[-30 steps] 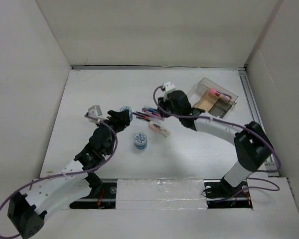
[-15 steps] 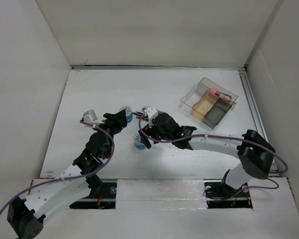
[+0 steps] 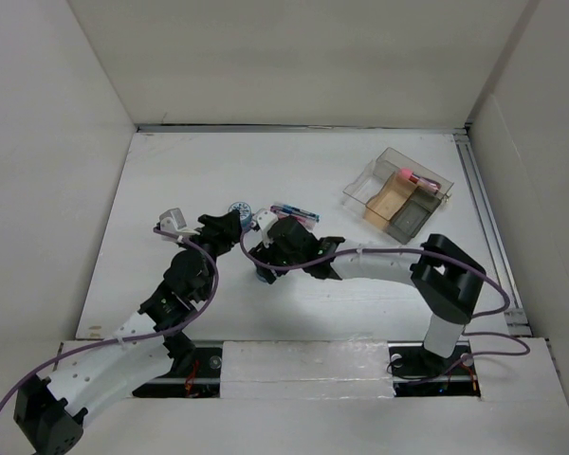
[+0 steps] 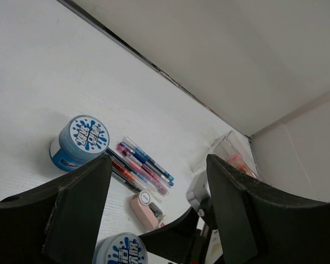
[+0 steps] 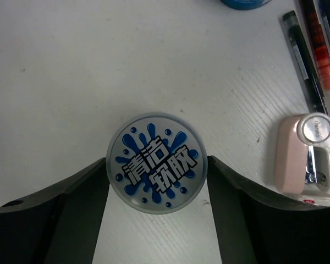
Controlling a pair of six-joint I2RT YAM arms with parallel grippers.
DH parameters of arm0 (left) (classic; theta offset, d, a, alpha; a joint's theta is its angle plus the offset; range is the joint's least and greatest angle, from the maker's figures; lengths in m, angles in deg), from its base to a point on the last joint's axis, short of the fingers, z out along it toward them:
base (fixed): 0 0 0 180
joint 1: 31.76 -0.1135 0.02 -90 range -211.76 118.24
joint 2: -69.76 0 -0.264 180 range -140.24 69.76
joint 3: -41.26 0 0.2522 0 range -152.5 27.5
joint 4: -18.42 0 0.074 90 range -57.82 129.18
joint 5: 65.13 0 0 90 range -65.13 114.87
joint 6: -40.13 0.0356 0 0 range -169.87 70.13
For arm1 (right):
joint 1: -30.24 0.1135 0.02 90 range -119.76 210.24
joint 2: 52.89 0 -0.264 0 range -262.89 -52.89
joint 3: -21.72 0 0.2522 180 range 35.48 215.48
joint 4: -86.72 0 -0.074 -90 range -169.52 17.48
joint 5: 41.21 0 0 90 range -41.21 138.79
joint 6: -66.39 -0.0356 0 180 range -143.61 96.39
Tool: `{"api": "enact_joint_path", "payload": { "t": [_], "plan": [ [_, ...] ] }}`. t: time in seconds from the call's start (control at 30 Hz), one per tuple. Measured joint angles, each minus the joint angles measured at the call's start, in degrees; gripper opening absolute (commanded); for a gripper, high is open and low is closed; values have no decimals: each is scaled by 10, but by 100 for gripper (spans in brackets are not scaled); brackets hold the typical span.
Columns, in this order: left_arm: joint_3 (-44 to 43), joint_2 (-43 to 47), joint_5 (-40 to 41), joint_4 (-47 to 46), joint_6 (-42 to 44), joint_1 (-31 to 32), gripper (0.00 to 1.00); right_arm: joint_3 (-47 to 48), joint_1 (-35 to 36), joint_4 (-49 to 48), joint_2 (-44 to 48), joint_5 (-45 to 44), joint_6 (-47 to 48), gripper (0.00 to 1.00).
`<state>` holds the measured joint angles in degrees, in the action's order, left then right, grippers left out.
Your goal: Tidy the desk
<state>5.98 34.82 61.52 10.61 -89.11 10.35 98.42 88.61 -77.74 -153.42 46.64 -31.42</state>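
Note:
On the white desk (image 3: 171, 171) a round blue jar (image 5: 157, 162) with a blue-and-white printed lid stands between the fingertips of my right gripper (image 5: 157, 187). The jaws are spread wide, one on each side of it. In the top view my right gripper (image 3: 266, 258) covers most of this jar (image 3: 266, 276). A second, like jar (image 4: 80, 142) stands just ahead of my left gripper (image 4: 158, 160), which is open and empty. In the top view my left gripper (image 3: 229, 226) is just left of that jar (image 3: 239, 208).
Several coloured pens (image 4: 143, 165) lie side by side right of the second jar, with a small pink stapler-like thing (image 5: 305, 154) below them. A clear compartmented tray (image 3: 398, 197) holding a pink item stands at the back right. White panels wall three sides.
My right arm has swung from beside the clear tray leftward and nearer, and its open gripper is now around the nearer blue jar. My left gripper has shifted slightly.

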Motion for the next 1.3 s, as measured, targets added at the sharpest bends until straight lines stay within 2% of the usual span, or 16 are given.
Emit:
{"api": "enact_joint_path", "payload": {
  "t": [0.03, 0.17, 0.37, 0.5, 0.6, 0.7, 0.8, 0.93, 1.07, 1.3],
  "plan": [
    [0, 0, 0, 0, 0, 0, 66, 7, 1, -1, -9, 0, 2, 68],
    [0, 2, -2, 0, 1, -1, 66, 22, 3, -6, -22, 0, 3, 42],
    [0, 2, -4, -1, 2, -1, 66, 19, 3, 7, -7, -28, 4, 33],
    [0, 2, -7, -1, 4, -1, 66, 1, -24, 3, 59, -66, 3, 32],
    [0, 2, -11, -2, 6, -1, 65, -5, -100, -23, 118, -91, -4, 33],
    [0, 2, -17, -3, 8, -1, 65, -4, -190, -73, 137, -150, -12, 33],
    [0, 1, -20, -13, 9, -1, 65, 5, -261, -91, 117, -207, -17, 33],
    [0, -7, -23, -16, 9, -1, 65, 18, -322, -93, 65, -239, -16, 33],
    [0, -14, -27, -15, 11, -1, 65, 35, -356, -86, 29, -243, -11, 34],
    [0, -12, -35, -18, 13, -1, 65, 63, -377, -87, 10, -255, -7, 34]
  ]
}}
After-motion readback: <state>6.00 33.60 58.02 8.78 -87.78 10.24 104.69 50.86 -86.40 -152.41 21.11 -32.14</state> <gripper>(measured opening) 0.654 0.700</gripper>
